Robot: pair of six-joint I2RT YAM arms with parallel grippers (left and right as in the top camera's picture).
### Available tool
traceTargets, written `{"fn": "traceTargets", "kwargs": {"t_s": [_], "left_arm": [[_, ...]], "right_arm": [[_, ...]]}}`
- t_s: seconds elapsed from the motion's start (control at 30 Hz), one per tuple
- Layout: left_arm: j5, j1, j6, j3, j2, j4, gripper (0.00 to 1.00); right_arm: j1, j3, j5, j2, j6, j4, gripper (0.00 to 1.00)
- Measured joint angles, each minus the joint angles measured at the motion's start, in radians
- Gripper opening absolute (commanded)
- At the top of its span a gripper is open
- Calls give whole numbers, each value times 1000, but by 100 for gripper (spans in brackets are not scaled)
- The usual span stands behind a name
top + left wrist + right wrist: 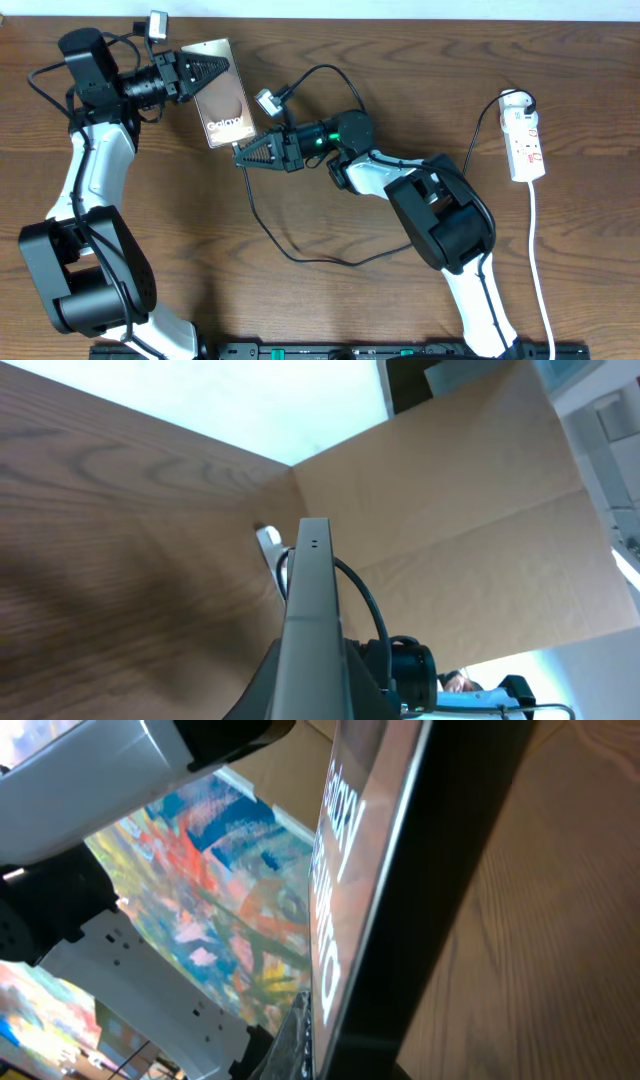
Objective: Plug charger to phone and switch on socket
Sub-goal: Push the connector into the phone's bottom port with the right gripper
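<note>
plug-in step; seating not visible. charger (330, 263) slack on counter (200, 230); right tool (243, 153) pinched shut, apparently on its tip, at phone (225, 105) lower edge. left tool (225, 68) clamps phone's top end. next: square tip to port, push; socket (525, 140) switch after, well right. count: 1 charger, 1 phone, 1 socket, 2 tools.

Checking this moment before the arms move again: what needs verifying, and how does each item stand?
1. Phone held by left gripper: ok, jaws shut on it.
2. Charger in right gripper: ok, cable ends at its shut jaws.
3. Plug tip lined up with the phone's port: cannot tell, tip hidden in every view.
4. Charger's far end in socket: ok, black plug sits at its end.
5. Socket switched on: cannot tell.
</note>
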Motion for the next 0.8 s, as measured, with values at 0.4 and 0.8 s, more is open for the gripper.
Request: {"fn": "traceTargets", "kwargs": {"t_s": [0.4, 0.8], "left_arm": [[-45, 0, 0, 0, 0, 1, 8], [-25, 0, 53, 0, 0, 8, 7]], "right_arm": [[-6, 0, 29, 4, 1, -4, 1], [-6, -1, 45, 14, 11, -4, 1]]}}
